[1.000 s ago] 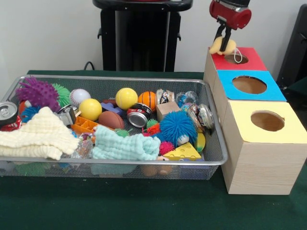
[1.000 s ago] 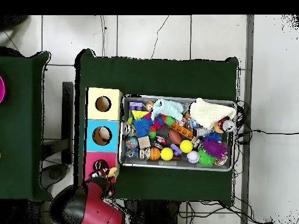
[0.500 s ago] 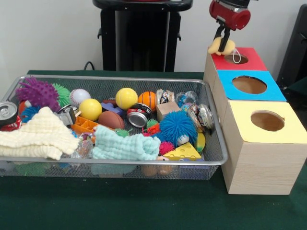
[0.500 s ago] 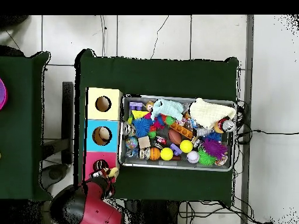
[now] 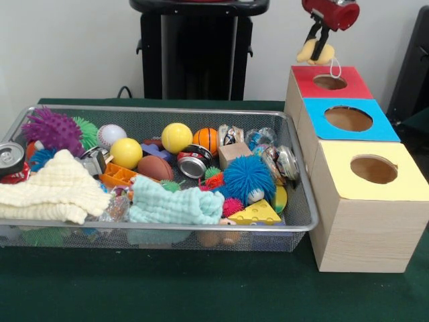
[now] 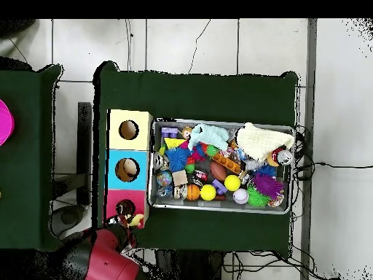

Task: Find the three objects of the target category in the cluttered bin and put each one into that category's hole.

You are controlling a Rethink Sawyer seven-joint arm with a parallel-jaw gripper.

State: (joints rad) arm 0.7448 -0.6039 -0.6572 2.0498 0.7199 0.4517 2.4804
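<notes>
My gripper hangs above the far edge of the red-topped box, shut on a small yellow plush toy with a white loop dangling from it. The toy is in the air, just behind and above the red box's round hole. In the overhead view the gripper and the toy sit at the near end of the red box. The silver wire-mesh bin holds balls, spiky toys, cans, cloths and a cheese wedge; it also shows in the overhead view.
Three wooden boxes stand in a row beside the bin: red, blue-topped and yellow-topped, each with a round hole. A black pedestal stands behind the bin. A second green table with a pink thing lies to the overhead left.
My gripper has risen and drawn back slightly with the yellow plush toy still in it, from just over the red box's hole to higher above its far edge.
</notes>
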